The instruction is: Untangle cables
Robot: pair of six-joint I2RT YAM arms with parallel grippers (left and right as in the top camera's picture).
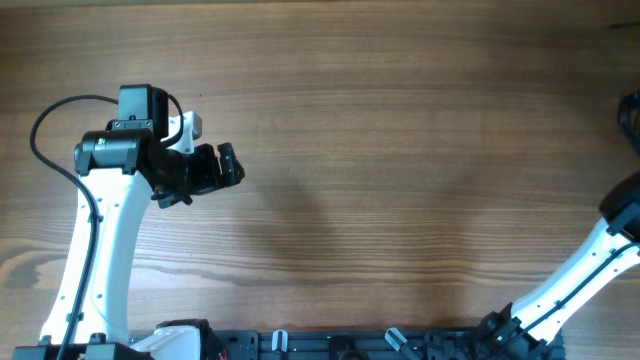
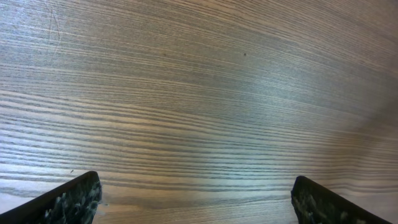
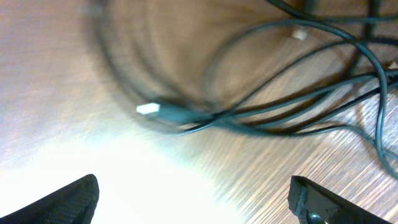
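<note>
There are two robot arms at one wooden table [image 1: 400,150]. Each arm has one gripper, and each gripper has two fingers.

The left gripper [image 1: 234,168] is over the left side of the table. In the left wrist view, its two fingers [image 2: 71,199] sit far apart in the bottom corners. There is only bare wood between them. They hold nothing.

The right arm [image 1: 590,265] goes out past the right edge of the overhead view, so its gripper cannot be seen from above. In the right wrist view, the right gripper [image 3: 196,202] also has its two fingers [image 3: 74,198] spread wide apart. Nothing is between them.

The cables [image 3: 292,115] are thin and dark. They lie in a loose tangle on the table, at the far right side. The picture is blurry and the wires cross over each other, so I cannot count them. There are more than two. Two small light plug ends show: one [image 3: 147,109] on the left of the tangle and one [image 3: 300,34] near the top.

The tangle lies in front of the right fingers, higher up in that view. It does not touch them. The plug on the left is nearer the left finger. From above, a small dark bit [image 1: 629,120] shows at the right edge, well apart from the left gripper.
</note>
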